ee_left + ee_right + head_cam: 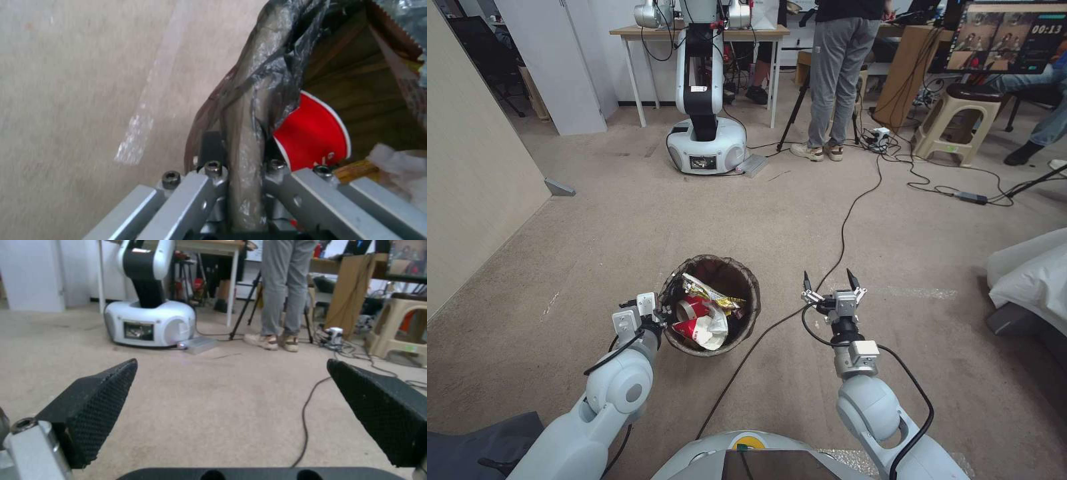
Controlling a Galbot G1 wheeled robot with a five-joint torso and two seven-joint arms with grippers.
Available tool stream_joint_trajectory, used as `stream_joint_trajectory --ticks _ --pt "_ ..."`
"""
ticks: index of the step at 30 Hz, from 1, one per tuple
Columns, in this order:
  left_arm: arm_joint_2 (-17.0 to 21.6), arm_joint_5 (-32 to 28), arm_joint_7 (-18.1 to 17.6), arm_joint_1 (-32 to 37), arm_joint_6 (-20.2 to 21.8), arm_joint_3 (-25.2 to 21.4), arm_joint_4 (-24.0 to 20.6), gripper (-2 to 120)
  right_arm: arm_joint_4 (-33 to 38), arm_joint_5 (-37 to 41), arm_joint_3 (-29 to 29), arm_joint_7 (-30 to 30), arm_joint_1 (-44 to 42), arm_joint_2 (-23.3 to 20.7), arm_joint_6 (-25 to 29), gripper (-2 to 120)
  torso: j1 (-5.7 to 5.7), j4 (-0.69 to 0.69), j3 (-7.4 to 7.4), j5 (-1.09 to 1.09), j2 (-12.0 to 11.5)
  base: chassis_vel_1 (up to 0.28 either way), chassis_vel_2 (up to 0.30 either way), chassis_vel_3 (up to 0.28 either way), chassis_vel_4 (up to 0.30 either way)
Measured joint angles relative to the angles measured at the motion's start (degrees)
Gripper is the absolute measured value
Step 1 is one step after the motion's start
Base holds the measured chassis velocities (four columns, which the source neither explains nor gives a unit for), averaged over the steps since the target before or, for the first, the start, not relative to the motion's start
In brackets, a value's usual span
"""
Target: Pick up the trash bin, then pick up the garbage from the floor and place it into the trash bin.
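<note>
The left pincer [662, 312] is closed on the rim of the trash bin [747, 313], one jaw outside the wall and one inside, with the dark liner bag [267, 63] folded over the rim and caught between them, as the left wrist view makes plain. The bin sits directly ahead of that pincer on the carpeted floor [594, 227], though whether its base rests there or hangs just clear cannot be told. Inside it, just beyond the inner jaw, lie a crushed red-and-white paper cup [694, 313], a gold foil wrapper [710, 293] and a white tissue [717, 327], so most of the visible litter seems already collected. The right pincer [832, 281] hangs spread wide and empty, well apart from the bin on its far side, pointing forward over bare carpet beside a black cable [844, 227]. The step in hand looks like holding or carrying the bin; doing it well means keeping the bite firm on the hard rim rather than on slippery film alone, keeping the bin level so the cup near the lip cannot tip out, and moving slowly, since a one-sided grip lets the bin swing.
</note>
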Motion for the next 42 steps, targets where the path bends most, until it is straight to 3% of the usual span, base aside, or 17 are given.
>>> stream_joint_trajectory --ticks 20,26,42 --pt "1.08 -10.48 -2.93 -3.46 1.95 -0.53 4.62 0 -0.91 -0.1 -1.84 0.47 1.42 0.11 -0.3 100 0.0 -0.01 0.0 0.0 0.0 0.0 0.0 0.0 0.0" --pt "1.1 -16.05 -4.75 -6.43 4.25 -0.2 8.24 0 -1.26 -0.59 -2.91 0.64 1.68 1.47 -0.3 100 0.0 -0.03 0.0 0.0 0.0 0.0 0.0 0.0 0.0" --pt "0.55 -16.1 -4.63 -9.03 5.17 1.39 12.78 0 -1.19 -0.65 -3.25 0.78 1.9 1.63 -0.29 100 0.0 -0.02 -0.01 0.04 0.0 0.0 0.0 0.0 0.0"
